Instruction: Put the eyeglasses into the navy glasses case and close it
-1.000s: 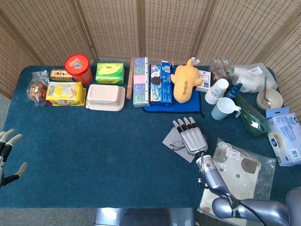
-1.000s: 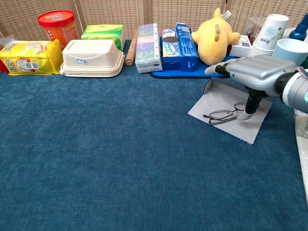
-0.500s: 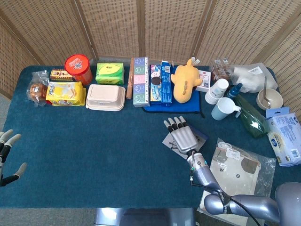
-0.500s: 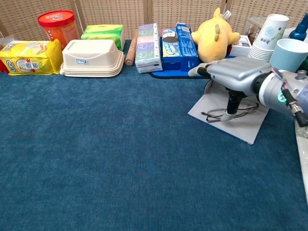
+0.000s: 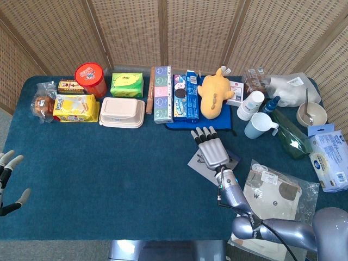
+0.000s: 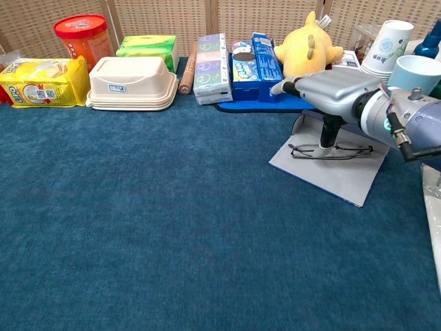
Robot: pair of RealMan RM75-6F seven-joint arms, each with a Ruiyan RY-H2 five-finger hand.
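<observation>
The thin dark-framed eyeglasses (image 6: 331, 150) lie on a flat grey panel (image 6: 344, 176) right of centre. In the head view the same panel (image 5: 197, 161) has a navy corner beside my hand, so it may be the unfolded case. My right hand (image 6: 334, 93) hovers flat over it with fingers stretched forward, and one digit (image 6: 324, 138) reaches down to touch the glasses' frame. From the head camera the right hand (image 5: 211, 149) covers the glasses. My left hand (image 5: 8, 179) is at the lower left edge, fingers apart and empty.
A yellow plush (image 6: 306, 48), snack boxes (image 6: 256, 58), a beige lunch box (image 6: 132, 83) and a red tub (image 6: 83, 34) line the back. Cups (image 5: 258, 126) and a clear bag (image 5: 277, 196) sit to the right.
My right hand slid away from me toward the plush. The glasses moved with it and turned from slanted to level across the panel. The left hand stayed almost still.
</observation>
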